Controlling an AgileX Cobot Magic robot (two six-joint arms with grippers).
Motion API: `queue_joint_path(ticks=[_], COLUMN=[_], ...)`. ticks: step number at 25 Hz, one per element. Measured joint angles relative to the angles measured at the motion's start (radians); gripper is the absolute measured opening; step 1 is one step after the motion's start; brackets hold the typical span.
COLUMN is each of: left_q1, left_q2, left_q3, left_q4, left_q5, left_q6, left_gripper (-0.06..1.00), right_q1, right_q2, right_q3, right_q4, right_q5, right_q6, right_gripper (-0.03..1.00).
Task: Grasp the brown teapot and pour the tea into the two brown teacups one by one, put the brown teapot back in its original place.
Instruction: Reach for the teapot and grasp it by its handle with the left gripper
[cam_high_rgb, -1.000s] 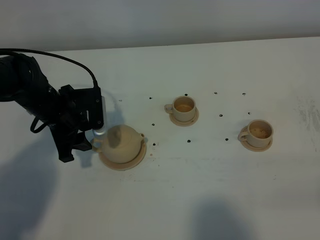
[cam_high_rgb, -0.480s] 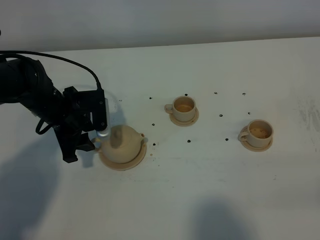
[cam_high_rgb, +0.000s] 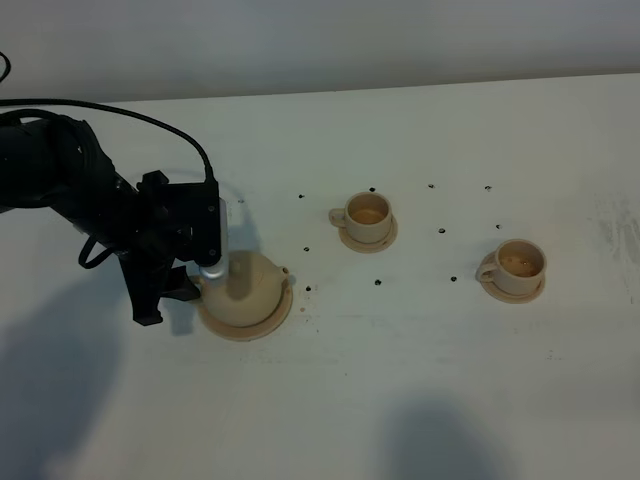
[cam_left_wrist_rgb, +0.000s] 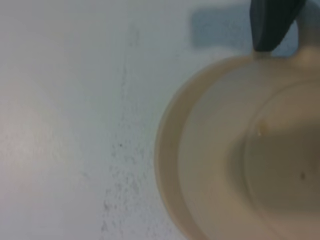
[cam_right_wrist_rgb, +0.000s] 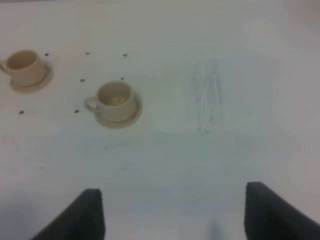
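Note:
The brown teapot (cam_high_rgb: 248, 290) rests on its flat tan saucer disc (cam_high_rgb: 282, 313), the original place, left of centre. My left gripper (cam_high_rgb: 207, 276) is at the teapot's left side, over the handle, and is partly open. In the left wrist view the teapot (cam_left_wrist_rgb: 220, 150) fills the right side of the frame above the disc's rim (cam_left_wrist_rgb: 166, 150), with one dark finger (cam_left_wrist_rgb: 272, 22) beside it. The two brown teacups (cam_high_rgb: 368, 213) (cam_high_rgb: 520, 264) stand on small saucers to the right, each with brownish liquid inside. The right wrist view shows both cups (cam_right_wrist_rgb: 24, 66) (cam_right_wrist_rgb: 116, 100) beyond my open, empty right gripper (cam_right_wrist_rgb: 177, 215).
Small dark specks (cam_high_rgb: 378, 281) are scattered on the white table (cam_high_rgb: 400, 380) around the cups. A scuffed patch (cam_high_rgb: 615, 225) marks the table's right side. The left arm's black cable (cam_high_rgb: 120, 115) arcs above the arm.
The left gripper shifted slightly to the right and the teapot stayed as it was on the disc. The cups stayed put.

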Motion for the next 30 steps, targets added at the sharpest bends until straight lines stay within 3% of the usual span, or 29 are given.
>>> queue_joint_path(ticks=[10,21,30], left_q1=[0.000,0.000,0.000], left_q2=[0.000,0.002,0.020], left_q3=[0.000,0.000,0.000], left_q4=[-0.018,-0.018,-0.015], left_q5=[0.012,0.017,0.021], left_q6=[0.003,0.004,0.004], left_gripper=[0.45,0.33,0.32], right_q1=[0.000,0.000,0.000], right_q2=[0.000,0.000,0.000], right_q3=[0.000,0.000,0.000], right_q4=[0.000,0.000,0.000], right_q5=[0.000,0.000,0.000], right_q6=[0.000,0.000,0.000], right_gripper=[0.57,0.57,0.57])
